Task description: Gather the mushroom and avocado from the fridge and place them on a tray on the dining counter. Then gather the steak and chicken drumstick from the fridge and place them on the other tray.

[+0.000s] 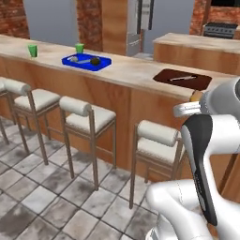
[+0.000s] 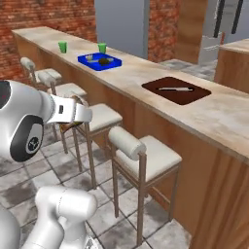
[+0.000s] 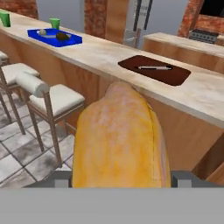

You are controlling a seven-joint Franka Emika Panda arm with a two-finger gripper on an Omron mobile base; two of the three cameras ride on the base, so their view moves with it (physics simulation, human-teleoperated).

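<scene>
The dining counter (image 1: 126,70) has a matt, beige marble-look top over a smooth plain wooden front. On that top the tray (image 1: 86,62) looks like glossy blue plastic, and the other tray (image 1: 183,78) is a dull, smooth dark reddish-brown. Before the counter's front the stools (image 1: 86,117) have thin wooden-looking frames and soft padded cream seats. Beyond the counter the wall (image 2: 39,14) is rough red brick

dining counter (image 1: 126,70) with blue tray (image 1: 86,62), brown tray (image 1: 183,78), green cups (image 1: 32,50)
</scene>
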